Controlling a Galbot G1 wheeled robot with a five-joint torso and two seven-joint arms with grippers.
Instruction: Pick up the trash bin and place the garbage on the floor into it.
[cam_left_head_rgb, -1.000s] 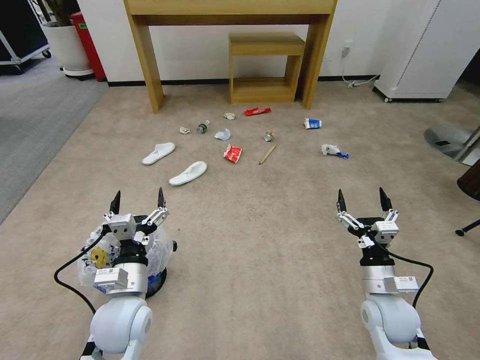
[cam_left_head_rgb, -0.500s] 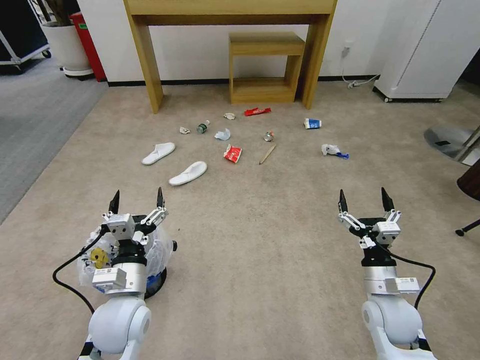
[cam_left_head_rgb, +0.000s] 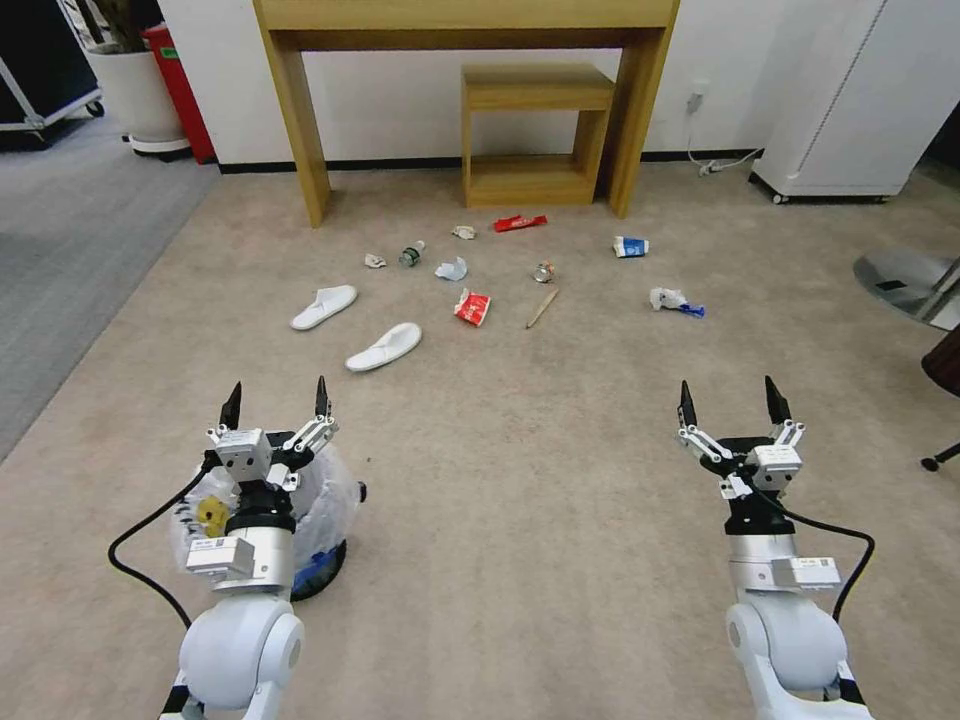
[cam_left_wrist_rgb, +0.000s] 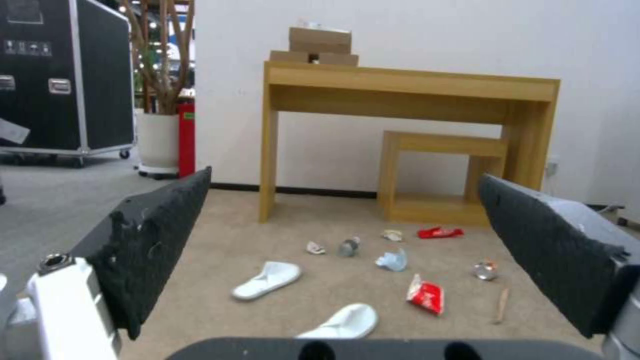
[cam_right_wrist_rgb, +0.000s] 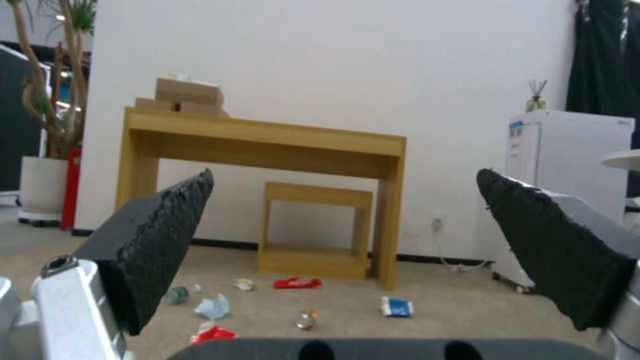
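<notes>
The trash bin (cam_left_head_rgb: 335, 497), round and lined with a crinkled clear bag, stands on the beige floor (cam_left_head_rgb: 520, 460) at the near left, partly hidden under my left arm. Above its far rim hovers my left gripper (cam_left_head_rgb: 277, 397), open and holding nothing. At the near right my right gripper (cam_left_head_rgb: 728, 397) also stands open and holds nothing. The garbage lies farther ahead: two white slippers (cam_left_head_rgb: 322, 307) (cam_left_head_rgb: 384, 346), a red wrapper (cam_left_head_rgb: 472, 307), a wooden stick (cam_left_head_rgb: 541, 308), a crushed can (cam_left_head_rgb: 543, 271), a small bottle (cam_left_head_rgb: 409, 255) and a blue-white carton (cam_left_head_rgb: 630, 246).
A wooden desk (cam_left_head_rgb: 300, 120) with a low wooden stool (cam_left_head_rgb: 535, 130) under it stands against the back wall. A white cabinet (cam_left_head_rgb: 850, 100) and a round metal base (cam_left_head_rgb: 900, 280) are at the right. Grey carpet (cam_left_head_rgb: 60, 260) runs along the left.
The whole head view has shifted slightly to the right, so the camera has moved. Both grippers stay open in the same pose.
</notes>
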